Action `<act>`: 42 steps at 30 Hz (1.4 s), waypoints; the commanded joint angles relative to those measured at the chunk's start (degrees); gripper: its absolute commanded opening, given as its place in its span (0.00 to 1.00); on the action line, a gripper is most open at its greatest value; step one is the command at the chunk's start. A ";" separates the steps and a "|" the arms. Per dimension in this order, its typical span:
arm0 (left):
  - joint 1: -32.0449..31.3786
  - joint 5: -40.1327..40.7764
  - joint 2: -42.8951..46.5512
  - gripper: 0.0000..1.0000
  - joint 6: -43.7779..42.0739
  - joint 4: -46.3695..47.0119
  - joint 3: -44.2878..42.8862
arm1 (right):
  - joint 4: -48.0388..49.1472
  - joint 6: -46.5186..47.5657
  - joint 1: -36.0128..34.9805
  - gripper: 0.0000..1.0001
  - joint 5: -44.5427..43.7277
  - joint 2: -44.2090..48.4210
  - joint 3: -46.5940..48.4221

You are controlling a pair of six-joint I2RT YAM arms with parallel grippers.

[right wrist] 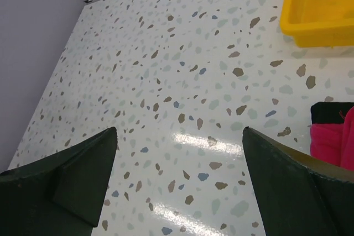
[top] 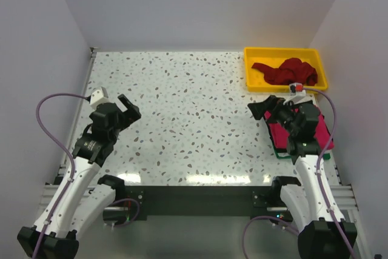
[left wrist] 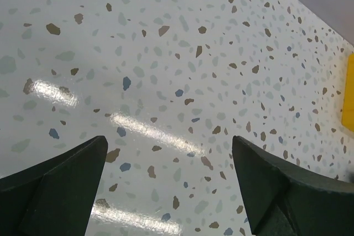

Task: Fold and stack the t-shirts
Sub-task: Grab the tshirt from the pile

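Checked the top view first: left gripper [top: 129,107] hovering over the left part of the speckled table [top: 194,101], fingers spread wide, nothing between them. Confirmed from the left wrist view: both dark fingertips [left wrist: 66,175] far apart, only bare speckled surface below, plus a sliver of yellow at the right border.

Same story for the right gripper [top: 265,105], sitting at the right side of the table, just on the near side of the yellow tray [top: 285,50], spread and holding nothing (right wrist view: wide gap, table underneath, tray corner at top right).

Shirt positions:
- Found the maroon t-shirt [top: 290,72] crumpled inside the tray, unfolded, bunched across the middle and right.
- Found the pink t-shirt [top: 282,134] lying flat by the right table edge, near side of the tray, largely hidden under the right arm [top: 306,150].
- Spotted the green t-shirt [top: 280,153] peeking out along the near edge of the pink one, apparently underneath it.
- Spotted the black t-shirt [right wrist: 327,110] in the right wrist view and the top view, as a dark strip touching the far side of the pink cloth. Cannot tell whether under or beside it.

Neither gripper in contact with any cloth.
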State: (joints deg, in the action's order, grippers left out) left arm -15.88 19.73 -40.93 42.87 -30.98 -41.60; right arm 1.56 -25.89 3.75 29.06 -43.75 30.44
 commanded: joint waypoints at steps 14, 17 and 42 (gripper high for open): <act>0.15 -0.83 -1.87 1.00 -1.74 4.44 -0.23 | -5.48 0.04 0.03 0.99 -19.01 -9.49 14.98; 0.15 -0.65 -3.54 1.00 -1.83 4.79 -0.14 | -15.31 1.63 0.03 0.99 -28.66 -19.42 26.57; 0.94 -5.93 -22.17 1.00 -3.23 16.04 -2.43 | -39.71 13.06 3.02 0.72 -54.64 -84.04 86.37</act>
State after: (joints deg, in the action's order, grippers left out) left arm -15.73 14.74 -62.52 40.86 -18.94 -40.99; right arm -36.99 -12.51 6.26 -24.56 -127.13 114.98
